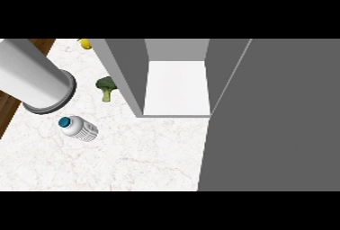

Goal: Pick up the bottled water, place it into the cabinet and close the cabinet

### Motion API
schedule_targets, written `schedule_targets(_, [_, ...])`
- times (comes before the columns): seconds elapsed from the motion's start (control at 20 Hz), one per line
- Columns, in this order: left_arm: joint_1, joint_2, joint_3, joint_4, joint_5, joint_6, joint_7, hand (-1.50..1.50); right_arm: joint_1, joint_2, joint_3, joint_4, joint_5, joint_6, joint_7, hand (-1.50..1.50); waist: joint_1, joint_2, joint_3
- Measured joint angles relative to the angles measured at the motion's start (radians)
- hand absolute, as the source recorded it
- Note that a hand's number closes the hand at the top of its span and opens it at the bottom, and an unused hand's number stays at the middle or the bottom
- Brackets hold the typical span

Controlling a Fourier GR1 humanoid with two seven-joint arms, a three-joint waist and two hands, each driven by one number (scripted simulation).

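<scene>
We see a small clear ribbed plastic water bottle with a teal cap point(79, 128) on the white marbled counter top point(119, 161), tilted or on its side, hard to tell which. It sits well left of the open grey cabinet point(126, 72), whose pale inner shelf point(176, 87) is bare and showing. The cabinet's wide flat grey door point(272, 117) fills the view's right side; we judge it is swung out so the bottle can go in and must be pushed shut last.

A thick pale grey cylindrical object stands in the upper left corner, its end just above and left of the bottle and not touching it. Both hands are out of view, so we cannot tell how any fingers stand.

A small green broccoli floret point(106, 87) lies between the cylindrical object and the cabinet's left wall; a yellow item point(85, 43) peeks in at the counter's top edge, too cut off to name.

We judge the task is at its start: bottle not picked up, nothing shelved, door still open. Next the bottle needs grasping, and the broccoli nearby could get knocked.
</scene>
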State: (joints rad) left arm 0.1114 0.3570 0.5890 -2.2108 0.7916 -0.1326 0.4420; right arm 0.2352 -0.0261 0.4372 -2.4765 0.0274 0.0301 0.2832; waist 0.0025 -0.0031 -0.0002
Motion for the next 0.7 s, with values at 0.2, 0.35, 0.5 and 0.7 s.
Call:
schedule_targets(0.2, [0.026,-0.005,0.032,-0.033,0.032,-0.009,0.033,-1.5,0.009,0.005,0.054,-0.002,0.018,-0.037,0.001,-1.5,-0.001,0.0,0.0])
schedule_targets(0.35, [0.019,0.01,0.052,-0.012,0.03,-0.02,0.042,-1.5,-0.01,0.007,0.08,-0.005,0.025,-0.067,0.031,-1.5,-0.003,0.0,0.0])
schedule_targets(0.5, [0.017,0.006,0.045,0.008,0.006,-0.036,0.039,-1.5,-0.003,0.002,0.125,-0.001,0.049,-0.096,0.024,-1.5,-0.007,0.0,0.0])
schedule_targets(0.7, [0.003,0.009,0.029,0.024,-0.028,-0.038,0.046,-1.5,-0.003,-0.022,0.142,-0.007,0.058,-0.119,0.028,-1.5,-0.009,0.0,0.0])
